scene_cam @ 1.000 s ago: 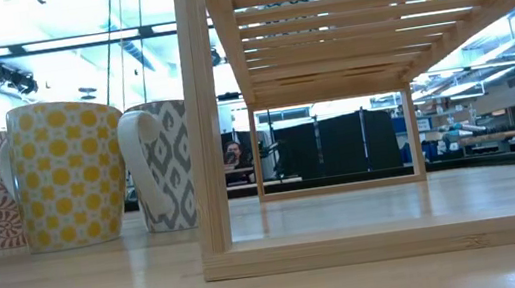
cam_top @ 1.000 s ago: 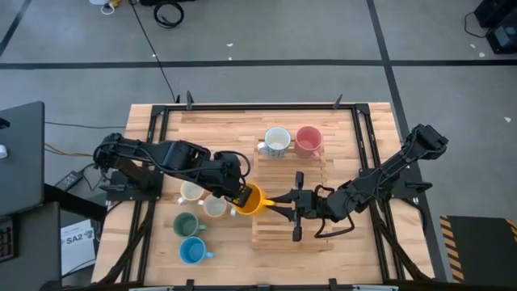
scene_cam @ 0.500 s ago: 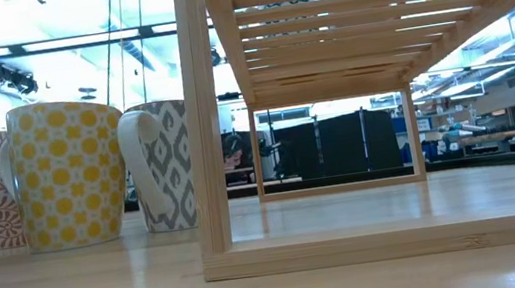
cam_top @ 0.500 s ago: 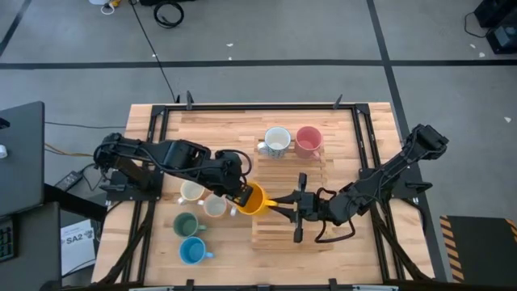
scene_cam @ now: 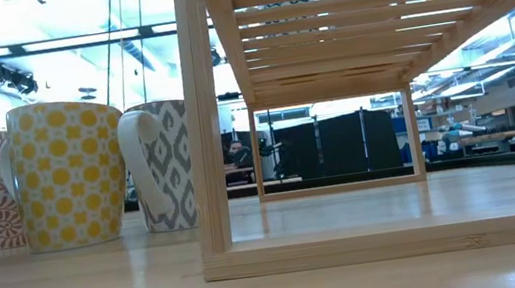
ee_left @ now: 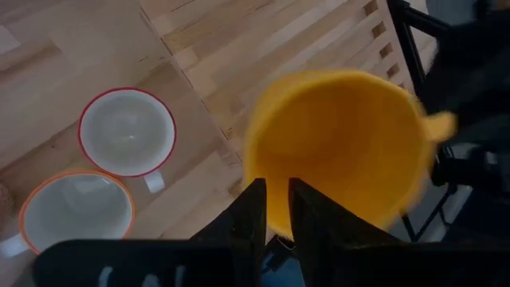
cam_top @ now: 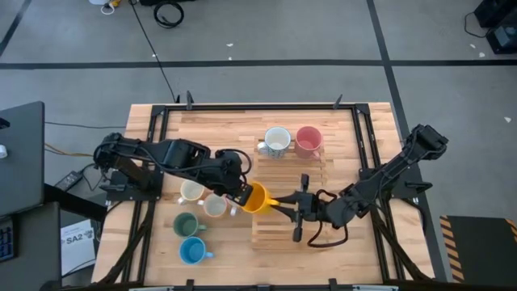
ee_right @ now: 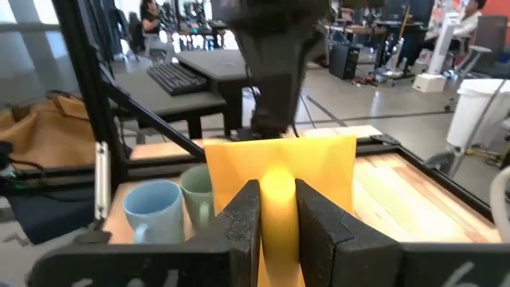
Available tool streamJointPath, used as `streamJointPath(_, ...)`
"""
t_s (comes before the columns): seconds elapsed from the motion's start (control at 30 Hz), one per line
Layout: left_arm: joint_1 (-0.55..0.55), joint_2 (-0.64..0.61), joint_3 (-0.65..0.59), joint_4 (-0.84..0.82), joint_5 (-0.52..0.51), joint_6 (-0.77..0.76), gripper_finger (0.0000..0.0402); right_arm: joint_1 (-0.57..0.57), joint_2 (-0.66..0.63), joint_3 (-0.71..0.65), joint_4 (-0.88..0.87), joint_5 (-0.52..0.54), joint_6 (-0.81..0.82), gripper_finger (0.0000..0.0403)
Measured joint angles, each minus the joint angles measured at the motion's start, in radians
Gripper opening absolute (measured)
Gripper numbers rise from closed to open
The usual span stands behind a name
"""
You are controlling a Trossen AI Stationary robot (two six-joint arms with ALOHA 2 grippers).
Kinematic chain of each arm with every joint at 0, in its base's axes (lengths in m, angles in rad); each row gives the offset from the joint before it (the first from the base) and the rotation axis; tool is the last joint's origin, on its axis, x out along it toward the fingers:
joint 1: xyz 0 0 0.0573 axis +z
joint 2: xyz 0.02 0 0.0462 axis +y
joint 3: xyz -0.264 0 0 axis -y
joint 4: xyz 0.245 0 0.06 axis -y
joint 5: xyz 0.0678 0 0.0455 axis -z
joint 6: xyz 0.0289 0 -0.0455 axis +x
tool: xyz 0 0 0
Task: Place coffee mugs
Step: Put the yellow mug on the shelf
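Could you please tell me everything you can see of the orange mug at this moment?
The orange mug is a small round mug, plain orange inside and out, glossy like ceramic and empty. It is off the table, tilted, over the left edge of the slatted wooden rack. The left gripper has let go of its rim, its fingers slightly open beside it. The right gripper has its jaws shut on the handle, which points right. Nothing else touches it.
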Motion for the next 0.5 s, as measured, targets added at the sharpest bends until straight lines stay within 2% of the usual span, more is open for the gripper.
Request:
streamJointPath(0.13,-0.001,0.0,0.0,-0.004,0.003,0.001,0.0062,0.008,-0.012,0.0,-0.022,0.028,0.008,0.0061)
streamJointPath(0.5,-0.001,0.0,0.0,-0.004,0.0,0.044,0.0062,0.107,-0.129,0.0,-0.147,0.225,-0.003,0.0062)
